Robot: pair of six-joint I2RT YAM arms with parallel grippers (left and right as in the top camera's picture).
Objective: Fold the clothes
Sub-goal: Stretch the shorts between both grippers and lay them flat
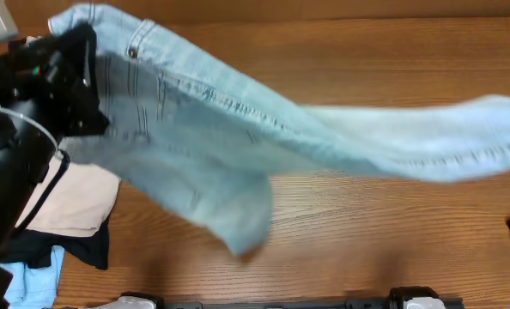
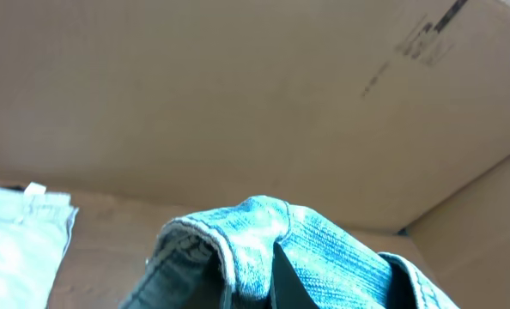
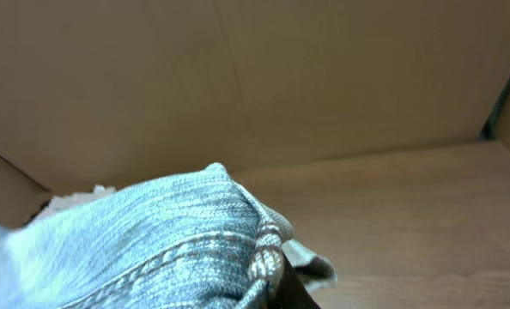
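Denim, pale and faded: the denim shorts point(image 1: 238, 137) hang stretched in the air above the wooden bench point(image 1: 367, 249), with one leg drooping mid-span. The left tool point(image 2: 276, 279) is clamped on one bunched end and the right tool point(image 3: 272, 287) on a stitched hem at the other. Beige shorts point(image 1: 75, 202), a black garment point(image 1: 88, 249) and a light-blue piece point(image 1: 32, 279) lie piled at the bench's left side.

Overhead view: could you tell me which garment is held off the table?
The pale-blue denim shorts, stretched in mid-air; the beige shorts, black garment and light-blue piece lie piled.
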